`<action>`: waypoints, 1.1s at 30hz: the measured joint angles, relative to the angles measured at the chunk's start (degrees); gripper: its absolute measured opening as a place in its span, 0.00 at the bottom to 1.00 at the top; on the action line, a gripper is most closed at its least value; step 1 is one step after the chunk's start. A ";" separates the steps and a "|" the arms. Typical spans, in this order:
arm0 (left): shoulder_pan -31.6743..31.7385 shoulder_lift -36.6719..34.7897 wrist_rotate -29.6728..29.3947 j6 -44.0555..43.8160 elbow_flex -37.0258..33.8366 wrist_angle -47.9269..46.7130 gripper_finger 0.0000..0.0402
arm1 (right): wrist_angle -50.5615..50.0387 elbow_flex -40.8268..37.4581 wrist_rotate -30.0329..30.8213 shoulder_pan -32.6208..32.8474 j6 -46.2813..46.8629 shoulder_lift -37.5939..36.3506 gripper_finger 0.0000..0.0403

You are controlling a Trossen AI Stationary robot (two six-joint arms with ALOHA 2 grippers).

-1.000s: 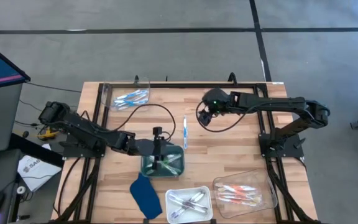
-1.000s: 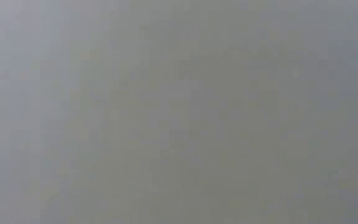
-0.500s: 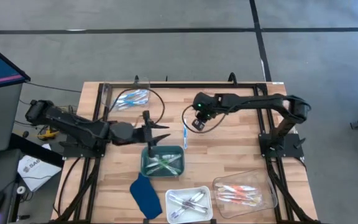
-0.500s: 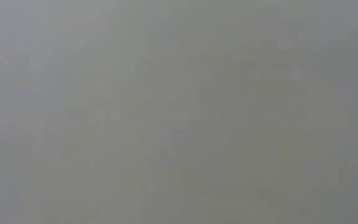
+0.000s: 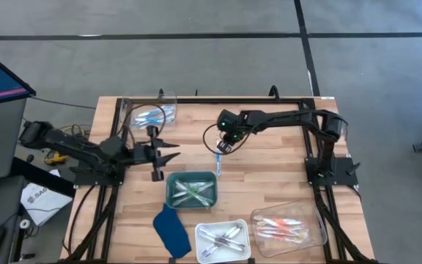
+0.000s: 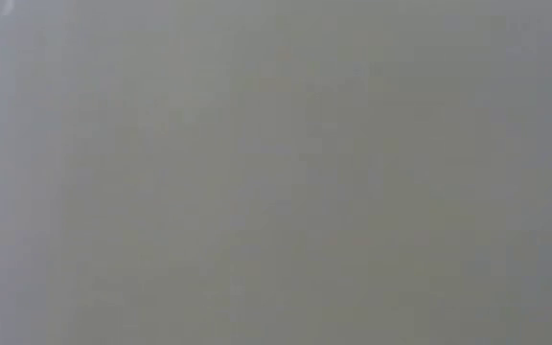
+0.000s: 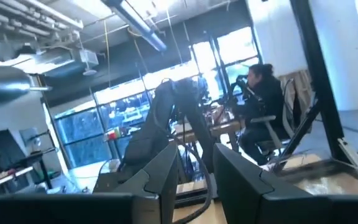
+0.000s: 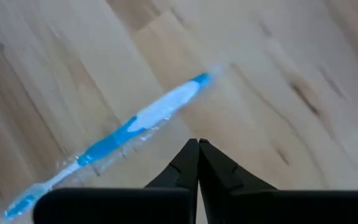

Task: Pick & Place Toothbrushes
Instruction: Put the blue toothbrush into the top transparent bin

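**Blue toothbrush loose on the bench, right hand clenched empty beside it**

Grey floor surrounds the slatted wooden bench (image 5: 269,169), seen whole only from above; the low view is a blank grey haze and gives nothing. A monitor at the far left is cut off by the frame edge, and the lines on its screen are too small to read. White paper on the floor left of the bench carries dark print that cannot be made out.

The single blue-and-white plastic toothbrush (image 5: 217,163) lies flat on bare wood near the middle of the bench, just right of the green rectangular tray (image 5: 192,192) holding green toothbrushes. The right hand (image 5: 223,143) hangs over the far end of that brush; its wrist view shows the two dark fingertips (image 8: 191,158) pressed together, clenched on nothing, with the brush (image 8: 135,127) lying just beyond them, wrapped in clear film, its one end cut off at the frame edge.

The left hand (image 5: 168,152) hovers left of centre, fingers spread apart and empty, between the green tray and the clear far-left tray (image 5: 150,114) of blue toothbrushes. Its wrist view looks into the room, where a seated person (image 7: 263,102) shows.

Near the front edge sit a white tray (image 5: 223,238) of purple-grey toothbrushes, a clear tray (image 5: 288,227) of pink-orange ones, and a dark blue flat cloth-like piece (image 5: 171,231).
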 joint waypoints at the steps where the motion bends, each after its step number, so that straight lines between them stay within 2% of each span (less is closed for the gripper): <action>1: 0.10 -1.12 0.23 0.14 -0.68 -0.21 0.24 | -0.17 0.68 -0.14 0.00 0.05 0.87 0.00; 15: 0.10 -2.99 1.01 0.29 -2.00 -0.27 0.24 | -7.38 10.42 -0.73 -0.11 0.61 12.03 0.00; 26: 0.10 -2.97 0.74 0.20 -2.00 -0.46 0.24 | 2.61 14.88 0.27 3.72 -0.29 12.46 0.00; 33: 0.10 -2.97 0.71 0.14 -2.00 -0.66 0.24 | 1.40 16.38 0.27 6.38 -7.65 11.86 0.00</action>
